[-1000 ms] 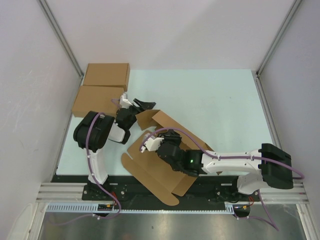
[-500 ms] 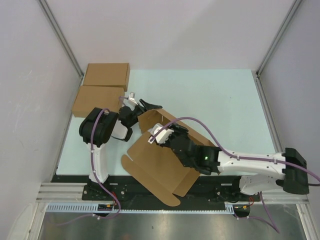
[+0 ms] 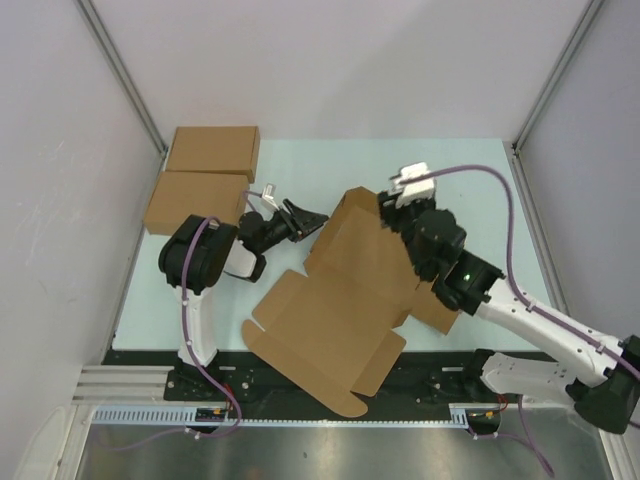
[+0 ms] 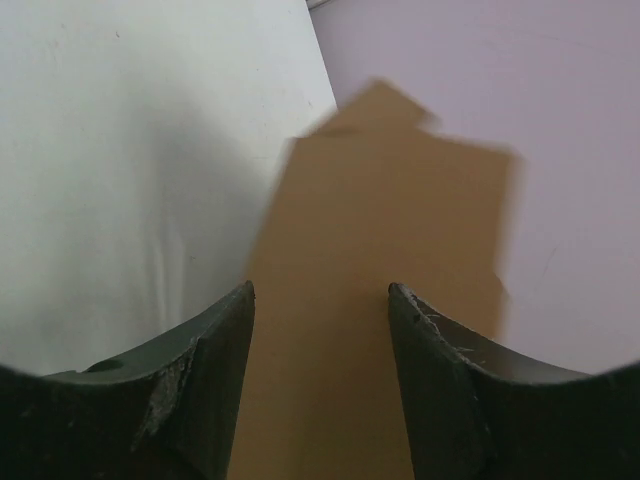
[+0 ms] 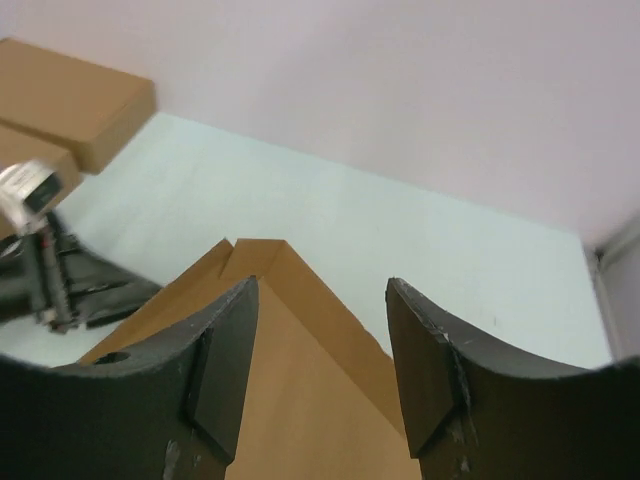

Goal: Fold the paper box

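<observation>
Two made-up boxes (image 3: 205, 172) lie touching each other at the desk's (image 3: 420, 160) 10 o'clock corner, near the left arm's elbow and apart from the sheet. The paper box (image 3: 335, 300) is an unfolded die-cut sheet, plain brown with tabs round its rim. It reaches from the desk's centre to the 6 o'clock edge, and its 1 o'clock panel is tilted up. The left claw (image 3: 305, 215), spread, points toward 3 o'clock just beside that panel. The right claw (image 5: 320, 285), also spread, hangs over the panel. Only the left wrist view shows blurred cardboard beyond its fingers' gap. Only the right wrist view shows the panel's notched tip, with the made-up boxes at 10 o'clock.
</observation>
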Controlling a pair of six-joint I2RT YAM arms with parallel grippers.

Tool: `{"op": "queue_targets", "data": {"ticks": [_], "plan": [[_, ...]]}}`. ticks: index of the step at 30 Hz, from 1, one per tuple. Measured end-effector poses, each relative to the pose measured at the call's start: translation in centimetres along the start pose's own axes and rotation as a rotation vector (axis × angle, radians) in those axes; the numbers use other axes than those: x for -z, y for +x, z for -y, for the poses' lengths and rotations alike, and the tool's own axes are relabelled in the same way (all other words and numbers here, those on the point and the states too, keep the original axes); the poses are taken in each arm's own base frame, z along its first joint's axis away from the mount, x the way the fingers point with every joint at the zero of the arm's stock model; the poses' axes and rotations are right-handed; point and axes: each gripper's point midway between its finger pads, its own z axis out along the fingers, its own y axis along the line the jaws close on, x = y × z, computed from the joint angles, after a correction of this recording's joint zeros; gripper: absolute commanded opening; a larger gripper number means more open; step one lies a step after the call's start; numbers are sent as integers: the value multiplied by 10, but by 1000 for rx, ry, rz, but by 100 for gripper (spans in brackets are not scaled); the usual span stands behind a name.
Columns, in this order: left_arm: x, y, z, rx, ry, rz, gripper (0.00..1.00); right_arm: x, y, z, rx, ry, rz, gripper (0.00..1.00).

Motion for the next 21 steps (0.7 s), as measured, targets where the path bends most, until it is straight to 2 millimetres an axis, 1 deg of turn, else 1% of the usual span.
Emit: {"op": "queue_targets", "data": {"ticks": [2,3,5,7,8,10,11,12,13,15,18,19,20,21], "plan": [[-1,2,1,-2,3,-6,61,-17,10,39,-75,106,-33,58],[-1,3,2,-2,5,-10,61,-23,15,56,-106,149,-45,58],[-2,5,3,-3,9,-15,61,-38,31,94,-181,238,-86,59],[-3,7,4,-4,11,-19,61,-48,52,121,-255,289,-133,61],[-3,7,4,-5,12,-20,61,-51,63,129,-282,304,-158,63],[-3,8,4,-5,12,-21,61,-59,87,139,-348,294,-222,66],[-3,7,4,-5,12,-20,61,-62,98,136,-390,272,-254,69],[-3,7,4,-5,12,-20,61,-65,113,143,-411,283,-292,70],[-3,7,4,-5,12,-20,61,-67,123,145,-442,277,-320,70],[-3,8,4,-5,12,-20,61,-69,150,150,-516,269,-398,73],[-3,7,4,-5,12,-19,62,-63,184,158,-614,292,-507,76],[-3,7,4,-5,12,-19,62,-59,191,158,-642,297,-536,78],[-3,7,4,-6,11,-18,62,-57,194,158,-656,298,-551,86],[-3,7,4,-6,11,-18,62,-55,197,156,-673,293,-567,91]]}}
